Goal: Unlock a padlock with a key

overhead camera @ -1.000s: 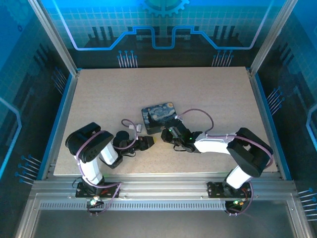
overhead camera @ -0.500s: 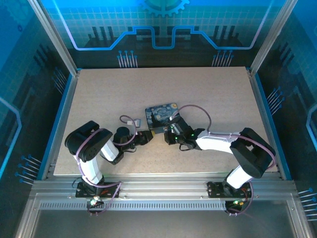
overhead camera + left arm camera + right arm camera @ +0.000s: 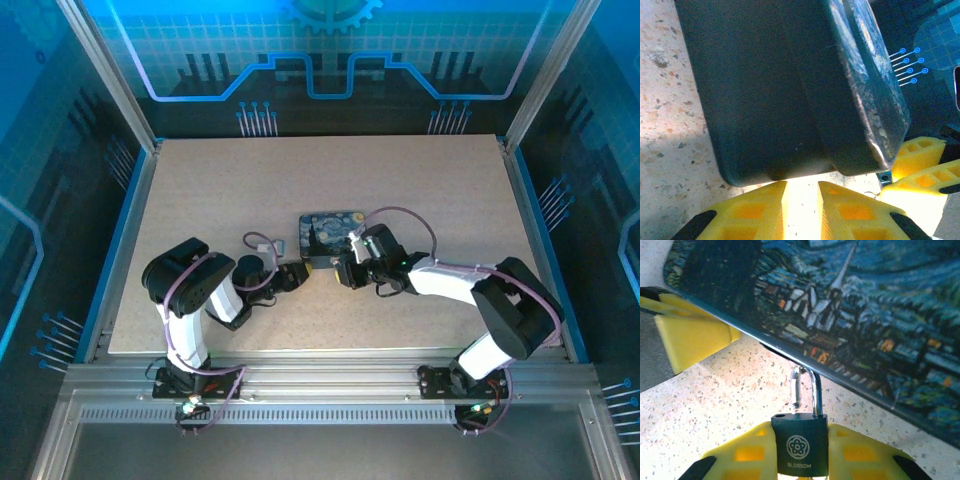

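The padlock (image 3: 800, 447) just beside the tin (image 3: 865, 315)

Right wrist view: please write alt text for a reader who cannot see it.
A small dark padlock marked BLOSSOM is pinched between the right gripper's yellow fingers, its silver shackle pointing up at the edge of a tin printed with a starry night scene. Another yellow finger sits at the left, over the speckled table.

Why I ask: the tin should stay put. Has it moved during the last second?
Yes. The tin has slid slightly right across the table, toward its right edge, seen from above.
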You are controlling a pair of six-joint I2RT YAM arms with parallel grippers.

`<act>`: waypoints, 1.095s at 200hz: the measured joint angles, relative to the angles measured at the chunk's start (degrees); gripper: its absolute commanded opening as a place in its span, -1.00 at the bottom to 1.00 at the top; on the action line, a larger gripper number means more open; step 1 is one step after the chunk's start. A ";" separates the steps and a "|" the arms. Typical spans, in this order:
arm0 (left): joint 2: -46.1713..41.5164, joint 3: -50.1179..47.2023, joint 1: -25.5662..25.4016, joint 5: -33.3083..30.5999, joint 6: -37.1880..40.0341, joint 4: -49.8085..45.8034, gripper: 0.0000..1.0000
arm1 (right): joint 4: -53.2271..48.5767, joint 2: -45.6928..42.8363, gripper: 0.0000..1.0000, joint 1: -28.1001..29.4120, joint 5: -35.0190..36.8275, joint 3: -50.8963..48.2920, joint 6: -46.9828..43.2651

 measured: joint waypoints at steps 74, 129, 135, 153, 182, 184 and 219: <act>0.70 1.18 0.50 0.04 0.00 0.44 -0.57 | 0.28 -1.07 -0.84 -2.01 -6.62 -0.63 -0.52; 0.70 1.16 0.59 0.02 0.02 0.44 -0.58 | -0.26 -1.11 -0.84 -2.86 -0.72 -2.10 1.27; 0.70 1.16 0.59 0.02 0.02 0.44 -0.58 | 0.39 -1.16 -0.84 -3.23 -0.46 -2.84 1.99; 0.70 1.16 0.59 0.02 0.04 0.44 -0.58 | 2.67 -1.18 -0.84 -4.09 0.09 -5.27 4.44; 0.35 0.83 0.59 0.02 0.04 0.42 -0.58 | 6.97 -1.49 -0.84 -4.48 0.28 -7.56 9.44; 0.26 0.76 0.59 0.02 0.04 0.42 -0.58 | 7.17 -1.49 -0.85 -4.52 0.31 -7.69 9.66; -2.08 -0.72 0.61 0.02 0.24 0.48 -0.57 | 12.85 -1.53 -0.86 -6.16 -1.27 -10.60 14.49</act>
